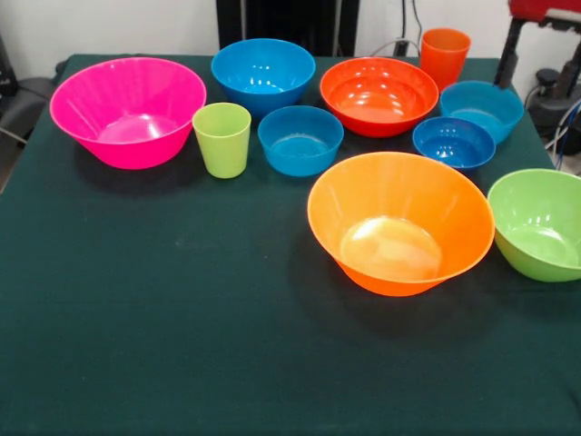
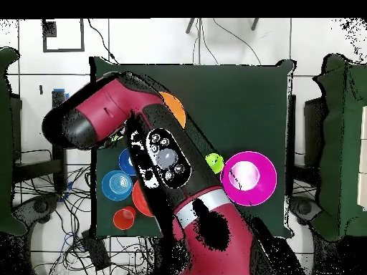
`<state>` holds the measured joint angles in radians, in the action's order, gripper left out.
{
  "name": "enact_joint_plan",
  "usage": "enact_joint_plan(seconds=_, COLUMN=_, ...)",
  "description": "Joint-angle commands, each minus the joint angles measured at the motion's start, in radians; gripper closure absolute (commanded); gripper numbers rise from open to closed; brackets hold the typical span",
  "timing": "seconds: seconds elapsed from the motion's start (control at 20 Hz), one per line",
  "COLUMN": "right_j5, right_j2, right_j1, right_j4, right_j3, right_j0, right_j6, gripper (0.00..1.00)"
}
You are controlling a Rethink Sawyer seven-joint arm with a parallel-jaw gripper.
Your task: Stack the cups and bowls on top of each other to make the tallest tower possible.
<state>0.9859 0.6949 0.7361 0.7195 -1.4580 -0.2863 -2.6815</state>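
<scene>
All bowls and cups stand apart and open side up on the green table; there is no tower. In the front view the large pink bowl is far left and the lime-green cup stands beside it. The medium blue bowl, red-orange bowl and ribbed orange cup are at the back. Three small blue bowls sit mid-table. The large light-orange bowl and the lime-green bowl are at the right. The gripper shows at the upper right in the front view.
The red arm is folded above the table in the overhead view and hides most of the bowls; the pink bowl and lime cup show beside it. The black pedestal stands behind the table. Cables lie at the far right.
</scene>
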Motion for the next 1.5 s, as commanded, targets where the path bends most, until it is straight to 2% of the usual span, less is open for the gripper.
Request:
enact_joint_plan(seconds=0.05, right_j5=-0.087, right_j2=-0.187, right_j1=-0.095, right_j4=0.072, right_j3=0.099, right_j0=0.020, right_j6=-0.232, gripper=0.00)
enact_joint_plan(seconds=0.75, right_j5=-0.097, right_j2=-0.259, right_j1=-0.137, right_j4=-0.002, right_j3=0.162, right_j0=0.038, right_j6=-0.128, gripper=0.00)
enact_joint_plan(seconds=1.0, right_j5=0.020, right_j2=-0.280, right_j1=-0.171, right_j4=0.006, right_j3=0.255, right_j0=0.071, right_j6=-0.052, gripper=0.00)
enact_joint_plan(seconds=1.2, right_j5=0.018, right_j2=-0.300, right_j1=-0.207, right_j4=0.006, right_j3=0.306, right_j0=0.110, right_j6=-0.079, gripper=0.00)
enact_joint_plan(seconds=1.5, right_j5=0.008, right_j2=-0.307, right_j1=-0.255, right_j4=-0.037, right_j3=0.378, right_j0=0.143, right_j6=-0.081, gripper=0.00)
